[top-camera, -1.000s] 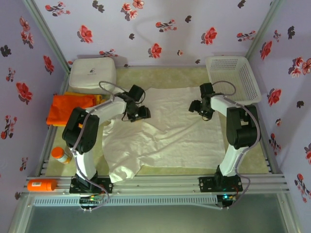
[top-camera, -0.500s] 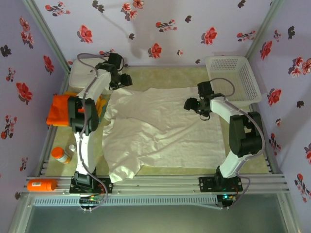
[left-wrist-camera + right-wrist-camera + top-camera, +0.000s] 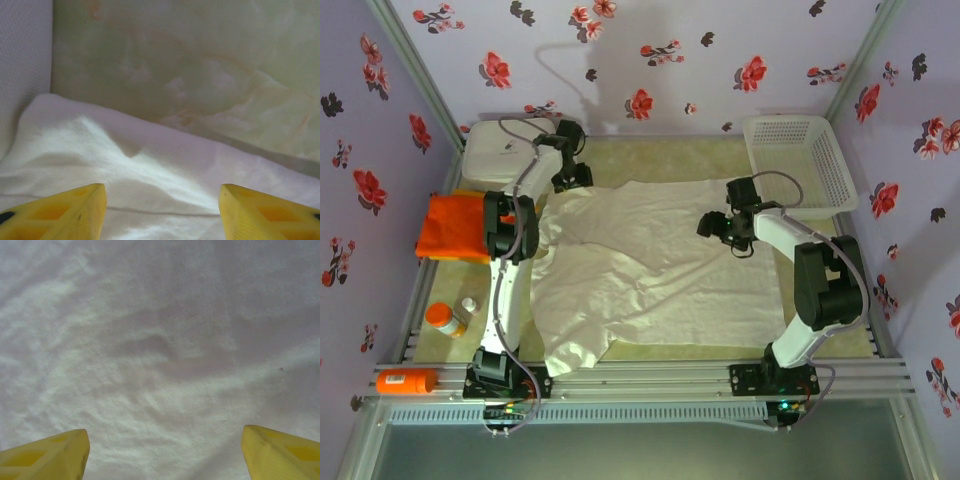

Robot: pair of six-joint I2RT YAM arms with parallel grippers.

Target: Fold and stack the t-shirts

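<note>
Off-white t-shirt (image 3: pixel 640 270) spread mid-table; orange t-shirt (image 3: pixel 450 228) at left edge, just beside closed white box (image 3: pixel 505 155). White mesh basket (image 3: pixel 790 120) far right, its mesh floor showing. Left gripper (image 3: pixel 162 212) at shirt's far edge, right gripper (image 3: pixel 165 455) over it, both released

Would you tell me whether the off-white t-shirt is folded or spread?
Spread: the off-white t-shirt lies open and wrinkled across the table.

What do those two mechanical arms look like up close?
The left arm and right arm are white tubular links with chunky black joints, each with a thin grey looping cable. The left gripper and right gripper have wedge-shaped yellow fingers.
</note>
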